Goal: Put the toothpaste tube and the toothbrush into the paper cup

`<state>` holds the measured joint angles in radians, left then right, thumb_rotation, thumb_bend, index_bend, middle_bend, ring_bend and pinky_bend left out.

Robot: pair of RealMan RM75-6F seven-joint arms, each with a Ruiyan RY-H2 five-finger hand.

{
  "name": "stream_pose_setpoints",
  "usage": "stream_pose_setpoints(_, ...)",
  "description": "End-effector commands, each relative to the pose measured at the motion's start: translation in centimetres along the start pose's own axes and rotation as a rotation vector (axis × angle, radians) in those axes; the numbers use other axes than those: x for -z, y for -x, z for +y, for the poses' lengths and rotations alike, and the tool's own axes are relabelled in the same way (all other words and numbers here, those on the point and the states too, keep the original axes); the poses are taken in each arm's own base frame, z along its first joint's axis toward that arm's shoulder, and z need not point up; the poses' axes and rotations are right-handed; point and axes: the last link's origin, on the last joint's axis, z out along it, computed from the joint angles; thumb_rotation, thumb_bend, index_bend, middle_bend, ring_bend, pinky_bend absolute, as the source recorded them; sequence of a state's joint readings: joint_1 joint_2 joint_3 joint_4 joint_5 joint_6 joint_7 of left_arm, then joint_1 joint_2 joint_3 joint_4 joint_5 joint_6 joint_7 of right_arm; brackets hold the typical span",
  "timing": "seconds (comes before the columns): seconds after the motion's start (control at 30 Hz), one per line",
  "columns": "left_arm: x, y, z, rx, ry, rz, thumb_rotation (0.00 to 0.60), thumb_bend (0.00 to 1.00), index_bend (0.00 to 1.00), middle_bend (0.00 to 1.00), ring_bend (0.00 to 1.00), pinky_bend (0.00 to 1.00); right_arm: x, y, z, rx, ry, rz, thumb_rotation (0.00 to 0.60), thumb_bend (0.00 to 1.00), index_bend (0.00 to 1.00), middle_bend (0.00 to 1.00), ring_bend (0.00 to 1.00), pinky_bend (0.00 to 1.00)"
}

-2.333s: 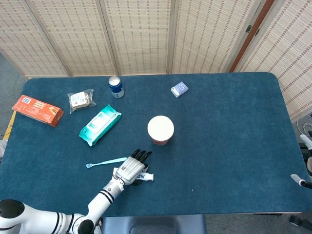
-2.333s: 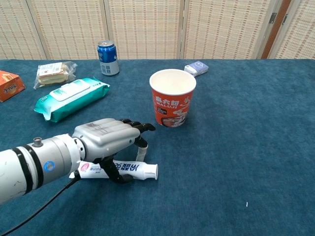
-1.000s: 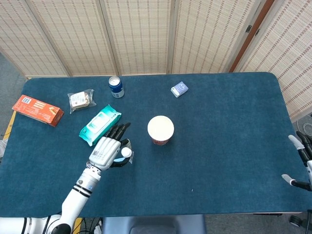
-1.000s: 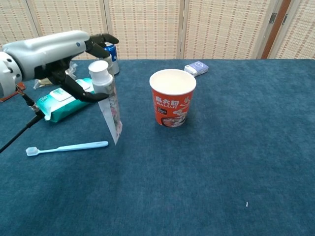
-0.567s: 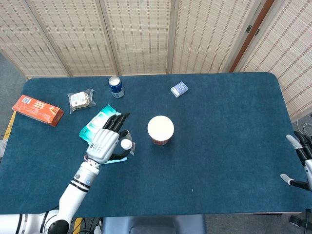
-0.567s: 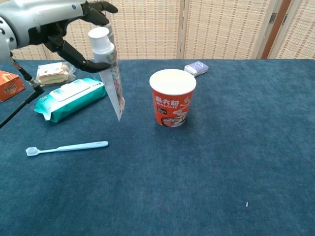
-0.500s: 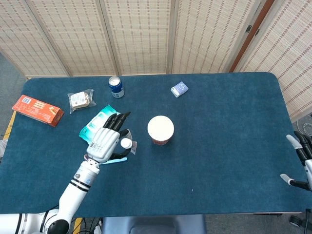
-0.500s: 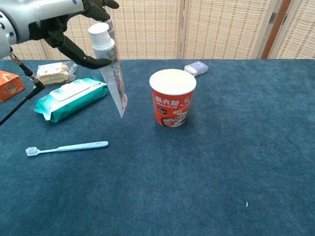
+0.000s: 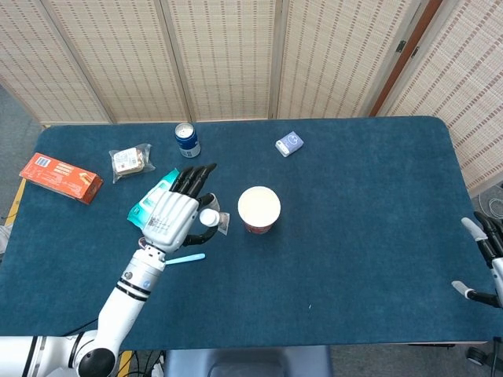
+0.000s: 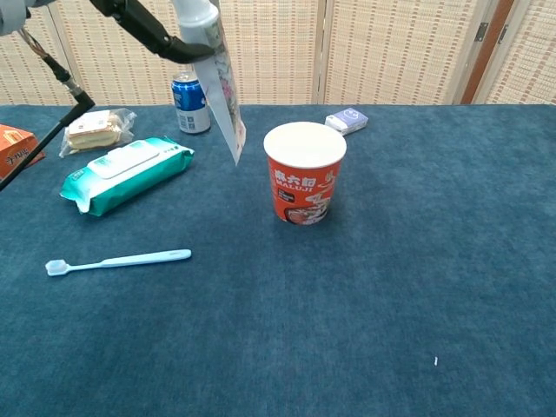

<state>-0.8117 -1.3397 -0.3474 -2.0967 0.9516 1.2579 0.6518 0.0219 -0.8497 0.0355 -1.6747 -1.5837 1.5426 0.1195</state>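
My left hand [image 9: 178, 217] holds the toothpaste tube [image 10: 217, 82] in the air, cap up and flat tail hanging down, just left of the paper cup. In the chest view only its fingers [image 10: 139, 24] show at the top edge. The red and white paper cup [image 10: 305, 172] stands upright and empty-looking at mid table, also seen from above as the cup [image 9: 258, 208]. The light blue toothbrush [image 10: 117, 260] lies flat on the blue cloth at front left. My right hand [image 9: 483, 259] rests at the far right edge, off the table, fingers apart, holding nothing.
A teal wet-wipe pack [image 10: 124, 171], a blue can [image 10: 189, 102], a wrapped snack [image 10: 94, 128] and an orange box [image 9: 60, 177] lie to the left and back. A small blue-white packet [image 10: 346, 120] sits behind the cup.
My left hand lifted the toothpaste tube off the cloth, raised it cap up and carried it forward, toward the cup. The toothbrush stayed put. The right hand barely moved.
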Motion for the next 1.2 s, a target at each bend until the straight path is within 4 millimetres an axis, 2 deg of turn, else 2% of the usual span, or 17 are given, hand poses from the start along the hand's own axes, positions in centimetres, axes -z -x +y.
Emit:
stream_pose_setpoints(0.03,-0.4,-0.4,0.6,0.025,0.005,0.003,0.600,0.37,0.65,0.00,0.00,0.00,0.0,0.0,0.0,0.000,-0.001,0.001,0.600,0.00,0.07,0.00,0.00,0.05)
stream_pose_setpoints(0.67,-3.8,1.0,3.6,0.134,0.042,0.010,0.600,0.40,0.66,0.00,0.00,0.00,0.1,0.1,0.1,-0.006,-0.006,-0.004,0.600,0.00,0.07,0.00,0.00,0.05)
stream_pose_setpoints(1.2,-6.7,2.6,3.5,0.198,0.022,0.006,0.600,0.40,0.66,0.00,0.00,0.00,0.0,0.4,0.3,-0.005,0.007,-0.027,0.600,0.00,0.07,0.00,0.00,0.05)
